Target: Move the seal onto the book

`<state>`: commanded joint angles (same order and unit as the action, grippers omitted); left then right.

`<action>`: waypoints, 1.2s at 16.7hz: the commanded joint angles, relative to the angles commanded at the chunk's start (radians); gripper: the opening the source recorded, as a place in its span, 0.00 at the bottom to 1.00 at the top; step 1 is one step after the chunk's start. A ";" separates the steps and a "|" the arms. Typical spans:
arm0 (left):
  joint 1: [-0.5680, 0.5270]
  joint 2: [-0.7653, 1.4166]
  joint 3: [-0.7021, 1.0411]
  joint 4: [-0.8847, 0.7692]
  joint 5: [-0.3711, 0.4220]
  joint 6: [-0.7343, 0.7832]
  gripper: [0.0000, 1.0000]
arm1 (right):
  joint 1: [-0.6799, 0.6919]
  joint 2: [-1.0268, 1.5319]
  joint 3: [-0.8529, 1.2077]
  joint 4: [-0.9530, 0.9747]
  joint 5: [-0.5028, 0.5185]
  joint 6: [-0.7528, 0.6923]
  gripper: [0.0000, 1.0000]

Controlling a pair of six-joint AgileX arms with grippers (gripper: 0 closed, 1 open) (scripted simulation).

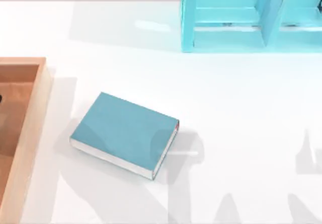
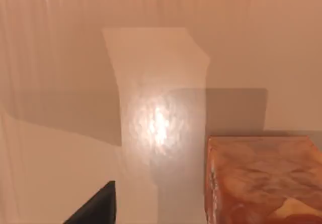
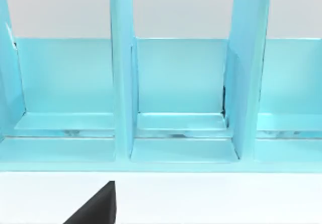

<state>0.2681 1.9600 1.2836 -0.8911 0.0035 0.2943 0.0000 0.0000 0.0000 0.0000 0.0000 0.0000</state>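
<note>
step: grab the small orange-brown marbled seal (image 2: 261, 181) in the wooden tray (image 1: 30, 128) | left gripper: can't tell if open | tip: center first, then carry to the thick teal-blue hardcover book (image 1: 123, 133)

Matte black wedge-shaped fingers (image 2: 95, 206), unmarked.

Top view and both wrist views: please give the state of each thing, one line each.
book: closed, flat on the table, nothing on its cover.
seal: close to the left wrist camera, against a tan surface, not held.
wooden tray: at the table's left edge.
turquoise shelf: upright, compartments empty.
</note>
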 joint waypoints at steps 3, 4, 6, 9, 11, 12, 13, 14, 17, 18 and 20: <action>0.001 0.009 -0.019 0.029 0.000 0.001 1.00 | 0.000 0.000 0.000 0.000 0.000 0.000 1.00; 0.001 0.009 -0.019 0.029 0.000 0.001 1.00 | 0.000 0.000 0.000 0.000 0.000 0.000 1.00; 0.001 0.009 -0.019 0.029 0.000 0.001 1.00 | 0.000 0.000 0.000 0.000 0.000 0.000 1.00; 0.001 0.009 -0.019 0.029 0.000 0.001 0.77 | 0.000 0.000 0.000 0.000 0.000 0.000 1.00; 0.001 0.009 -0.019 0.029 0.000 0.001 0.62 | 0.000 0.000 0.000 0.000 0.000 0.000 1.00; 0.001 0.009 -0.019 0.029 0.000 0.001 0.55 | 0.000 0.000 0.000 0.000 0.000 0.000 1.00; 0.001 0.009 -0.019 0.029 0.000 0.001 0.47 | 0.000 0.000 0.000 0.000 0.000 0.000 1.00; 0.001 0.009 -0.019 0.029 0.000 0.001 0.40 | 0.000 0.000 0.000 0.000 0.000 0.000 1.00; 0.001 0.009 -0.019 0.029 0.000 0.001 0.17 | 0.000 0.000 0.000 0.000 0.000 0.000 1.00; 0.001 0.009 -0.019 0.029 0.000 0.001 0.10 | 0.000 0.000 0.000 0.000 0.000 0.000 1.00; 0.001 0.009 -0.019 0.029 0.000 0.001 0.00 | 0.000 0.000 0.000 0.000 0.000 0.000 1.00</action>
<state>0.2686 1.9691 1.2648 -0.8625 0.0036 0.2950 0.0000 0.0000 0.0000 0.0000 0.0000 0.0000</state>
